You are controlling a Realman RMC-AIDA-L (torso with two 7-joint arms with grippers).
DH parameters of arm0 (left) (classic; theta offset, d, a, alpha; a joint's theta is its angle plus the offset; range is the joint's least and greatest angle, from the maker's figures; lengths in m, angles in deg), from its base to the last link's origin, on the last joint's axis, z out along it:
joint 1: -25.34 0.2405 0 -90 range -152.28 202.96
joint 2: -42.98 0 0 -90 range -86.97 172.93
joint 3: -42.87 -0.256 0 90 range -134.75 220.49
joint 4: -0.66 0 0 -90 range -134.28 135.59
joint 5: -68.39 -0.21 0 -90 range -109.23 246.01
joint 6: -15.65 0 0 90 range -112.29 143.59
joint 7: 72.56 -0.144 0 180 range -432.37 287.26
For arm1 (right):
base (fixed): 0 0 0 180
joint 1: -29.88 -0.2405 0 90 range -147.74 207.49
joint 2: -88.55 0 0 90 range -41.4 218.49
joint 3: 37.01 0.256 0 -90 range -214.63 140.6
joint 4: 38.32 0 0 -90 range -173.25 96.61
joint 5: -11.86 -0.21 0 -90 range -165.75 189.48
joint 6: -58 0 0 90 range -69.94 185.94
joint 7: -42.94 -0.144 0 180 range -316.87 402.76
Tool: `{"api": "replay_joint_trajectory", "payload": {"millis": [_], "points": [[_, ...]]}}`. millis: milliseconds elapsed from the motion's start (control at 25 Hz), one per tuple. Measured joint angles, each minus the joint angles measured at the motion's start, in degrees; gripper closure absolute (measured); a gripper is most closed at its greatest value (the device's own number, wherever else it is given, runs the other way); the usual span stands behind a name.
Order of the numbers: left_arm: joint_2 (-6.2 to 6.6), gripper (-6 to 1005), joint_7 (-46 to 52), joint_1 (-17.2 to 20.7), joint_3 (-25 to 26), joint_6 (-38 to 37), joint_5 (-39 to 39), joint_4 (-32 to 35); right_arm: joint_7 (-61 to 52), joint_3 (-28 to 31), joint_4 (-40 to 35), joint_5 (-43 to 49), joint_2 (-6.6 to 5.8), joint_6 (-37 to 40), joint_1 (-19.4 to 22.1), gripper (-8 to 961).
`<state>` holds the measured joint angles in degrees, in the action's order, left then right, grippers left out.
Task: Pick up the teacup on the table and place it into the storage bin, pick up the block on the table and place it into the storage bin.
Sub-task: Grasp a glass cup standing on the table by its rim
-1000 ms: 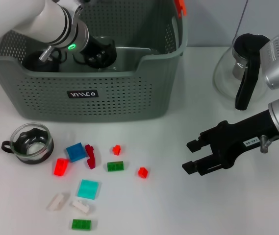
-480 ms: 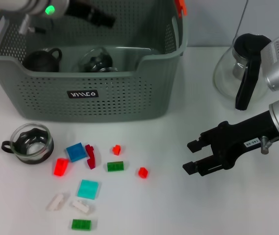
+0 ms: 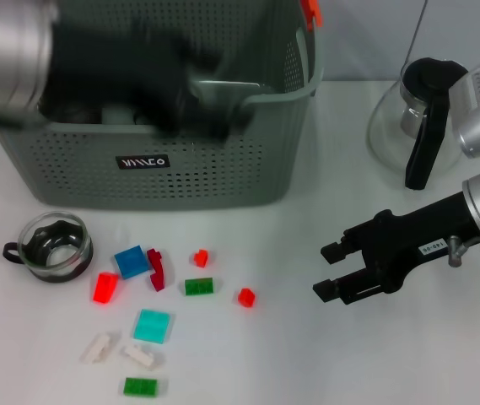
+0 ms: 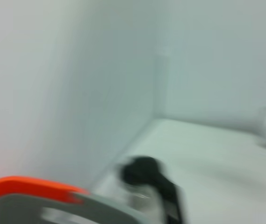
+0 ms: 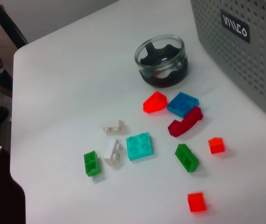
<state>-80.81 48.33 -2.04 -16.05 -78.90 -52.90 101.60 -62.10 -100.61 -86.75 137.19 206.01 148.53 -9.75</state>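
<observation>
A glass teacup [image 3: 51, 246] with a dark handle stands on the white table left of the scattered blocks and in front of the storage bin [image 3: 155, 160]; it also shows in the right wrist view [image 5: 161, 60]. The blocks include a blue one [image 3: 129, 261], a cyan one [image 3: 152, 326], a green one [image 3: 198, 287] and a red one [image 3: 105, 288]. My left gripper [image 3: 172, 93] is a dark motion-blurred shape over the bin's front rim, hiding what lies inside. My right gripper [image 3: 328, 270] hovers open and empty over the table to the right of the blocks.
A glass teapot [image 3: 417, 118] with a black handle stands at the back right. An orange handle clip [image 3: 310, 10] sits on the bin's right rim, and one [image 4: 25, 189] shows in the left wrist view. More small blocks [image 5: 143, 146] lie near the table's front edge.
My left arm, inside the bin a second ago and then raised at the back left, now sweeps high and blurred over the bin. The right arm, teacup and blocks have not moved.
</observation>
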Motion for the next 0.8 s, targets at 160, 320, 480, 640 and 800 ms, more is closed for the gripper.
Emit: {"api": "replay_joint_trajectory", "payload": {"millis": [160,320,480,640,800], "points": [[-0.51,232,-6.4,5.4,-1.7,-8.2,0.5,5.0,0.0,0.6,0.0,-0.1,0.21,-0.1,-0.2,267],[-0.65,241,-12.3,9.5,-2.5,-11.8,-1.8,5.7,0.2,1.2,0.0,-0.1,0.68,-0.4,-0.6,266],[-0.73,251,-16.7,11.8,-2.4,-11.3,-8.3,3.9,0.2,1.3,0.5,-0.1,1.15,-1.5,-0.8,266],[-0.64,261,-19.1,12.0,-1.9,-6.3,-16.7,-0.9,0.2,1.3,1.2,-0.1,1.54,-2.3,-0.9,266],[-0.57,271,-20.4,11.7,-3.0,0.1,-24.6,-6.4,0.1,1.3,1.6,-0.1,1.77,-2.7,-1.0,266]]}}
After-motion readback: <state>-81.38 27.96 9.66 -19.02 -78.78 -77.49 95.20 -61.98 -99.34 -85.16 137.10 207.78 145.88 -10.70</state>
